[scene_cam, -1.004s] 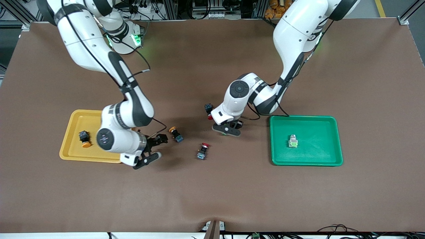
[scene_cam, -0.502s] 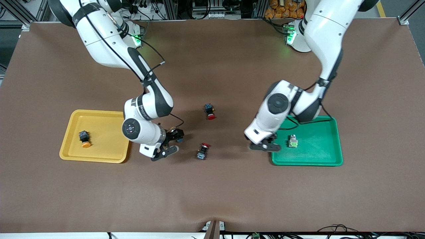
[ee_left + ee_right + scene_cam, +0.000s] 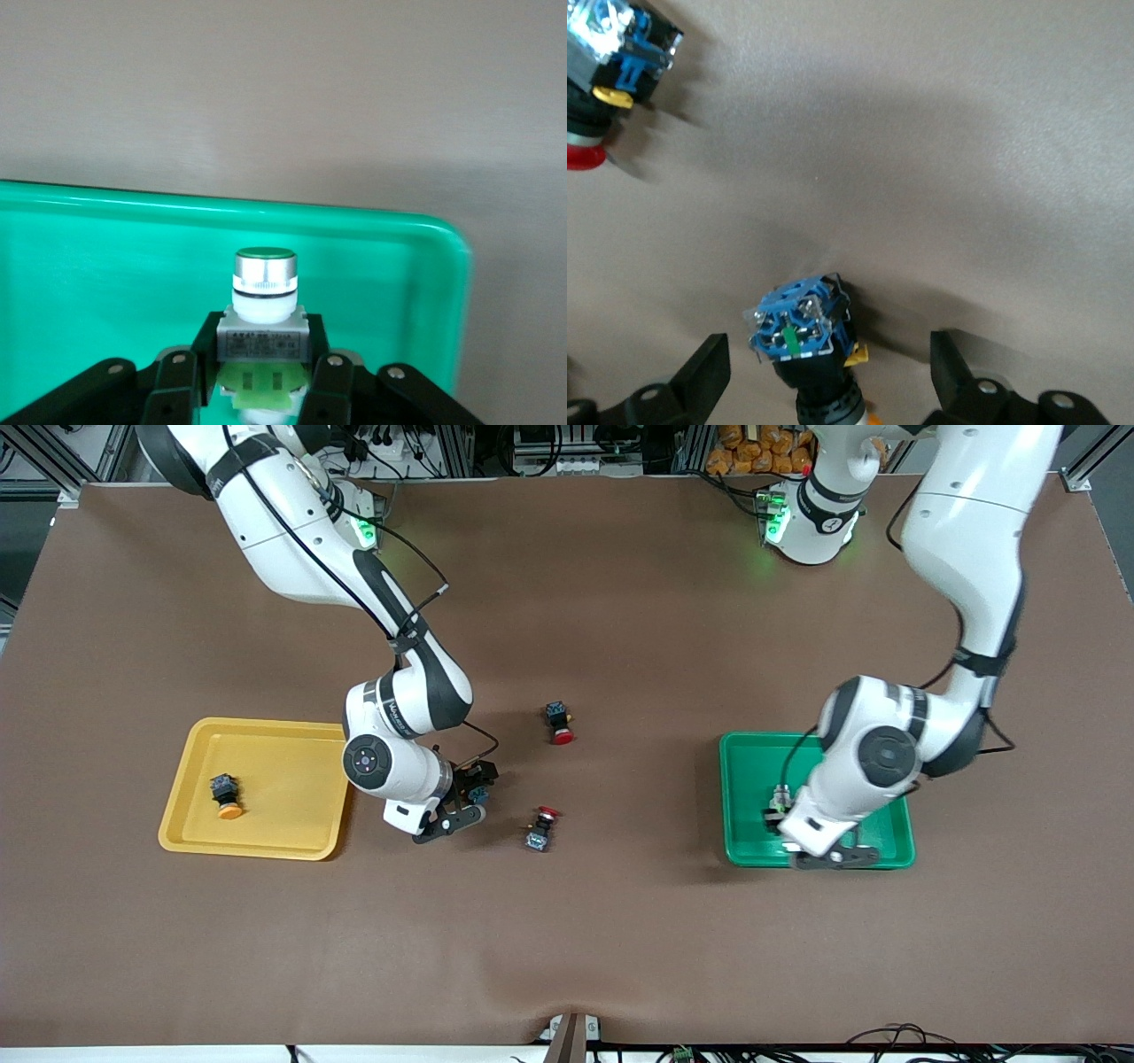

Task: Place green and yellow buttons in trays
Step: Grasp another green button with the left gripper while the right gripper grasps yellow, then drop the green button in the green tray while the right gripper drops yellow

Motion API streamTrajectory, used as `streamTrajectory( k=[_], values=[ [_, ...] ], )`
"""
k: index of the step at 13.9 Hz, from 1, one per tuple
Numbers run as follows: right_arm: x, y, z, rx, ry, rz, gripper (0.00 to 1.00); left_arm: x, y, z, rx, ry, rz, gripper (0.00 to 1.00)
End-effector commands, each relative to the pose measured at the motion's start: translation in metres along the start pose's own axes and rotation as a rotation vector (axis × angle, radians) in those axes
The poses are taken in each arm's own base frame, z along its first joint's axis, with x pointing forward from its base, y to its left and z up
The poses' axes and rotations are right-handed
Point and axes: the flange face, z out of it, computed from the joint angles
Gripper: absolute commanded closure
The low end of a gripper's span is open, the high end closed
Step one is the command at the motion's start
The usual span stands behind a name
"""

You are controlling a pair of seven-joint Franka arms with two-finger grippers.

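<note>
- Front view, count: two trays, two red-capped switches, and four task buttons (two yellow-capped, two green), of which one yellow-capped button is only plain in the right wrist view.
- Left pincer (image 3: 831,856): low over the green tray's (image 3: 744,850) edge nearest the front camera, clenched on a green button (image 3: 263,305). In the left wrist view the fingers (image 3: 177,385) press both sides of its grey body; it has a chrome collar, a flat green cap and a light-green base, and hangs sideways over the tray floor.
- Red-capped switch (image 3: 539,828): lying on its side on the brown bench (image 3: 567,939), mid-bench, black body with a blue terminal block.
- Right pincer (image 3: 456,802): low over the bench just beside the yellow tray (image 3: 292,841), spread wide and grasping nothing. The second yellow-capped button (image 3: 808,350) lies between its fingers (image 3: 700,376), touching neither; blue terminal block, black body, a sliver of orange cap.
- Yellow tray: toward the right arm's end, holding one yellow-capped button (image 3: 225,794) on its side, black body, orange-yellow mushroom cap.
- Green tray: toward the left arm's end, holding a second green button (image 3: 779,796), mostly hidden by the left arm.
- Second red-capped switch (image 3: 558,722): on the bench, farthest from the front camera of the loose items.
</note>
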Motion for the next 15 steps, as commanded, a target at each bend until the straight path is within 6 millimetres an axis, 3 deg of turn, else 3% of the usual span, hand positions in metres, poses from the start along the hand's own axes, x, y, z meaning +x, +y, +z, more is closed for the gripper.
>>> streamTrajectory(
  k=[1, 3, 5, 8, 10, 11, 12, 13, 14, 15],
  values=[
    [-0.006, 0.0, -0.004, 0.001, 0.016, 0.021, 0.95, 0.002, -0.045, 0.008, 0.017, -0.021, 0.049, 1.0],
    [-0.005, 0.004, -0.006, 0.004, 0.019, 0.03, 1.0, 0.004, -0.064, 0.018, 0.017, -0.036, 0.032, 1.0],
    [-0.003, 0.022, -0.028, 0.007, 0.031, 0.054, 1.0, 0.003, -0.089, 0.037, 0.015, -0.062, -0.004, 1.0],
    [-0.006, 0.094, -0.1, 0.041, 0.044, 0.156, 1.0, 0.001, -0.091, 0.045, 0.014, -0.075, -0.007, 0.99],
    [-0.016, 0.149, -0.133, 0.059, 0.039, 0.215, 0.94, -0.001, -0.09, 0.046, 0.013, -0.082, -0.008, 0.86],
    [-0.023, 0.171, -0.141, 0.068, 0.029, 0.214, 0.92, -0.002, -0.09, 0.047, 0.014, -0.086, -0.008, 0.65],
    [-0.03, 0.192, -0.144, 0.075, 0.023, 0.2, 0.92, -0.002, -0.091, 0.047, 0.014, -0.086, -0.009, 0.2],
    [-0.036, 0.21, -0.145, 0.079, 0.023, 0.19, 0.92, -0.002, -0.092, 0.045, 0.014, -0.084, -0.009, 0.0],
    [-0.045, 0.233, -0.147, 0.088, 0.016, 0.182, 0.92, -0.001, -0.09, 0.042, 0.015, -0.08, -0.007, 0.0],
    [-0.053, 0.252, -0.151, 0.099, 0.009, 0.171, 0.85, 0.0, -0.091, 0.036, 0.016, -0.073, -0.008, 0.0]
  ],
)
